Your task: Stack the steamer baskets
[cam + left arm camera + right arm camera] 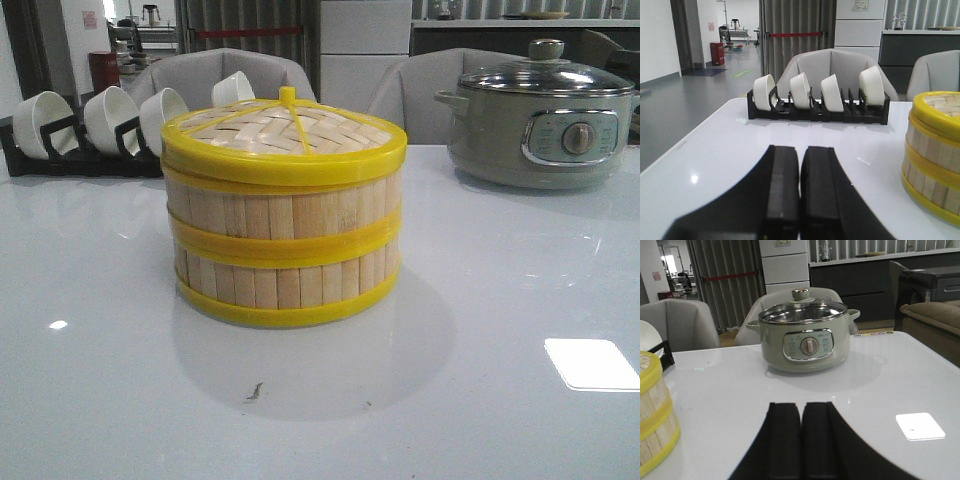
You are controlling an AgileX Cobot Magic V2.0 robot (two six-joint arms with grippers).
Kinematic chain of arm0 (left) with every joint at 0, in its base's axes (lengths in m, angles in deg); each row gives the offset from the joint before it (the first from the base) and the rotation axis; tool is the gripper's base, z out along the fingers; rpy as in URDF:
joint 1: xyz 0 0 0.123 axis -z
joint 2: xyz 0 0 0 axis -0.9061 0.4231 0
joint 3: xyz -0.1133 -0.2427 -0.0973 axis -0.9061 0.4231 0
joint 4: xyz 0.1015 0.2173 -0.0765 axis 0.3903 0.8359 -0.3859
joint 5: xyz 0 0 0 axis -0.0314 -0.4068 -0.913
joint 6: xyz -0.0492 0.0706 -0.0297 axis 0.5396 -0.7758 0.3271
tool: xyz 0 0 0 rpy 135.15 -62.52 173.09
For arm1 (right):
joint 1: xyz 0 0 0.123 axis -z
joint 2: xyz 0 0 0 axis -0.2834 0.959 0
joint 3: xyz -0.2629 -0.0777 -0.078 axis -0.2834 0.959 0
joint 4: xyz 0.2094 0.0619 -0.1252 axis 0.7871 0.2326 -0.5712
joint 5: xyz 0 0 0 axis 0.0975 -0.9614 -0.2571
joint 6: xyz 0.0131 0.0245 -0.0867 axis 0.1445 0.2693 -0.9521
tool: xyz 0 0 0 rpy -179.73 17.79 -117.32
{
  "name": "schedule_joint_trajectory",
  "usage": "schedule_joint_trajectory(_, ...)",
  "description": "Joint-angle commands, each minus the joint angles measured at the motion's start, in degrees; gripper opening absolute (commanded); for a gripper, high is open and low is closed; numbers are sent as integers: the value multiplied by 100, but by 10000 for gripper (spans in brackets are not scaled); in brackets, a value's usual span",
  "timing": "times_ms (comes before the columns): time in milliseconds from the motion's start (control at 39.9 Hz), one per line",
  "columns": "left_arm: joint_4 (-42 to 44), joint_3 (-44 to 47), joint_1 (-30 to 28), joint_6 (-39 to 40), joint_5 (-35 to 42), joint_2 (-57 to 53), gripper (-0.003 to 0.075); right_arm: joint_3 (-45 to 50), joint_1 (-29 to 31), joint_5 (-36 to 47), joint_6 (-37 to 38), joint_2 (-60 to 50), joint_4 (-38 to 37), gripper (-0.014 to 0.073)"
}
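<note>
front view shows the two steamer baskets (285, 240) stacked one on the other in the middle of the white table (480, 400), with the flat woven lid (284, 128) seated on the upper one. behind them on the left stands a black rack (60, 150) holding white bowls (110, 118) on edge, and on the right, well apart, a grey electric pot (545, 120) with a glass cover. neither arm appears in this view. left wrist view has the left gripper (800, 200) with its fingers pressed together, holding nothing, low over the table beside the stack. right wrist view has the right gripper (801, 440) likewise closed and empty, facing the pot.
</note>
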Motion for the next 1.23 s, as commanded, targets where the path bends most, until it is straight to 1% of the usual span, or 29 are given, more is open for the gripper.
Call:
schedule_joint_trajectory(0, -47, 8, -15, 7, 498, -73, 95, -71, 13, 34, -76, -206, -120, 23)
schedule_joint_trajectory(125, -47, 8, -15, 7, 498, -73, 95, -71, -63, -418, -76, -549, -127, 23)
schedule_joint_trajectory(276, -47, 8, -15, 7, 498, -73, 95, -71, -324, -799, -76, -997, -185, 23)
schedule_joint_trajectory(376, -47, 8, -15, 7, 498, -73, 95, -71, -442, -809, -76, -975, -197, 23)
schedule_joint_trajectory(702, -47, 8, -15, 7, 489, -73, 95, -71, -409, -740, -76, -975, -197, 23)
schedule_joint_trajectory(1203, -47, 8, -15, 7, 489, -73, 95, -71, -409, -844, -76, -975, -197, 23)
